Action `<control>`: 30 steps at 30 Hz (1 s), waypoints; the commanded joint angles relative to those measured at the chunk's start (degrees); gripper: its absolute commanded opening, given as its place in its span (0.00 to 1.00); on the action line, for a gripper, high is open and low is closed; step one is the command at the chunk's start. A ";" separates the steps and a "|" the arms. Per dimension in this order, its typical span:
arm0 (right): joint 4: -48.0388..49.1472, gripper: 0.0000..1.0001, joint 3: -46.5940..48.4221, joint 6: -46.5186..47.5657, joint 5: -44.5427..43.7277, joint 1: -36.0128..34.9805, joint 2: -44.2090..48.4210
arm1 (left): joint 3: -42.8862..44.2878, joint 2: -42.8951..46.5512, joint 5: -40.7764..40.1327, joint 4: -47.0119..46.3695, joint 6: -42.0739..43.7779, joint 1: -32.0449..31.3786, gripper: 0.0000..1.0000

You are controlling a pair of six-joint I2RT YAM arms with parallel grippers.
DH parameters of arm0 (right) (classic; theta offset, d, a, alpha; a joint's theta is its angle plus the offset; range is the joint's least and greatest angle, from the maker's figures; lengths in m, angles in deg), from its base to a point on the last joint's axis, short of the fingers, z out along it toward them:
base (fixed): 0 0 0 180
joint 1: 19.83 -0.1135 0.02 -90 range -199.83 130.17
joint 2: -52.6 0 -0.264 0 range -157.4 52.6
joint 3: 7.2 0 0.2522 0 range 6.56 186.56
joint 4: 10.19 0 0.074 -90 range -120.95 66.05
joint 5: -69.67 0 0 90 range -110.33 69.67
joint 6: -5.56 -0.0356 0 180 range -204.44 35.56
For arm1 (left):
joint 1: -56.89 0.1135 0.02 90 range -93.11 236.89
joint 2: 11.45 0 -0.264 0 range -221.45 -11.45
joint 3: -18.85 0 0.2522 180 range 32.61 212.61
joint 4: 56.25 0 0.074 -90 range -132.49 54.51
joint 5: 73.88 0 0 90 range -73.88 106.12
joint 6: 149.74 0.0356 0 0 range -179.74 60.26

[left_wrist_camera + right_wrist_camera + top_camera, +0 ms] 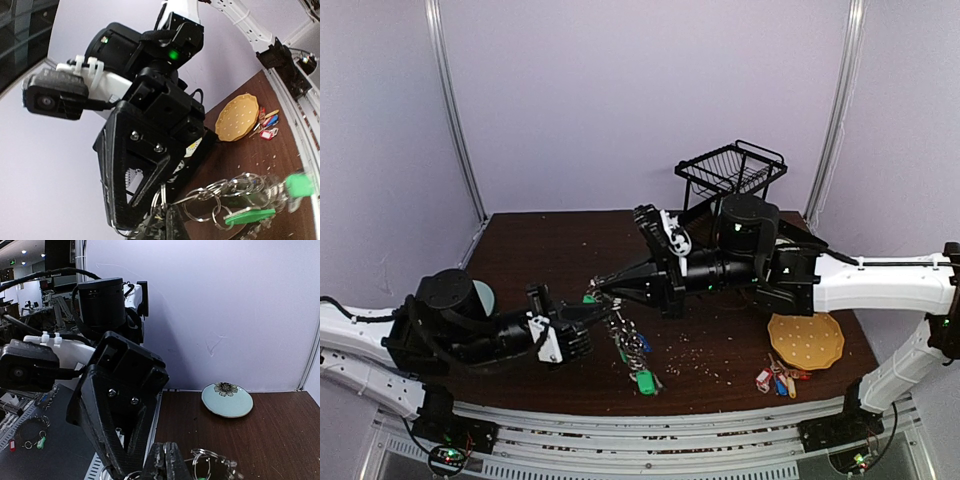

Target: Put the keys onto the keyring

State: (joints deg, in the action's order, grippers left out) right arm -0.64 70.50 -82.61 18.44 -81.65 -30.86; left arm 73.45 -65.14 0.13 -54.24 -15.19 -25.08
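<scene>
Pale lavender walls (620, 100) enclose a dark wooden table (550, 240).

A robotics lab booth: robot arms (880, 282) bolted to metal rails (650, 440) at a dark table (550, 250), plain pale panels (650, 90) on metal posts (455, 110), ceiling spotlights (22, 251) and cluttered equipment beyond.

Dark brown table (560, 240), wire rack (732, 168), tan perforated disc (806, 340), loose tagged keys (778, 380), pale green plate (227, 402), scattered crumbs (705, 352)

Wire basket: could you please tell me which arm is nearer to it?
Right. The right arm passes just in front of the wire basket; the left arm lies far off, near-left.
</scene>
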 commanded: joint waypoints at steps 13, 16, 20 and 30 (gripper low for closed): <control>-5.78 0.32 -0.54 4.34 -0.45 4.14 7.62 | -5.65 3.09 20.85 -11.49 -30.46 8.96 0.00; -7.52 0.30 -2.30 6.66 4.03 4.02 9.61 | -8.39 3.91 24.79 -16.71 -28.19 9.35 0.00; -9.78 0.24 -3.62 7.53 10.07 3.25 10.92 | -9.61 3.11 27.82 -19.63 -24.67 9.40 0.00; -16.69 0.19 -5.96 13.78 0.01 -4.24 12.20 | -9.66 -0.16 26.79 -19.74 -14.58 9.38 0.00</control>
State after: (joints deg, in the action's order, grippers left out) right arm -14.33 64.79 -71.49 23.57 -83.71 -19.67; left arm 63.46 -64.95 26.42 -67.81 -34.97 -16.16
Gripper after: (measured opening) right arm 0.193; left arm 0.005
